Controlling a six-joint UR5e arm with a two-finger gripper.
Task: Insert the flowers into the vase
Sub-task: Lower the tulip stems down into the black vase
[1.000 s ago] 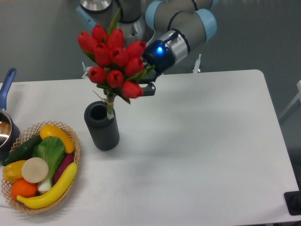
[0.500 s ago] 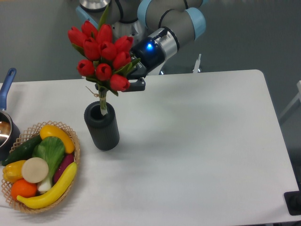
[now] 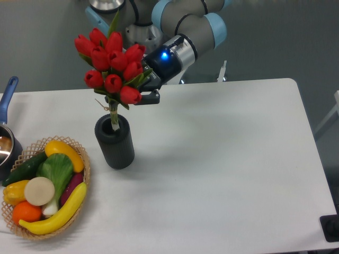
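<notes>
In the upper left of the frame the flowers (image 3: 112, 66) are gripped at their leafy stems by the gripper (image 3: 147, 91), whose fingers are mostly hidden behind the buds. The stem ends are seen reaching into the mouth of the vase (image 3: 115, 141), which stands upright on the table (image 3: 222, 159) beside the wicker basket (image 3: 85, 174).

My grey-and-blue jointed arm (image 3: 185, 26) reaches down from the upper centre toward the left, wrist light glowing blue, my black two-finger hand (image 3: 150, 90) mostly hidden, its grip unclear.
</notes>
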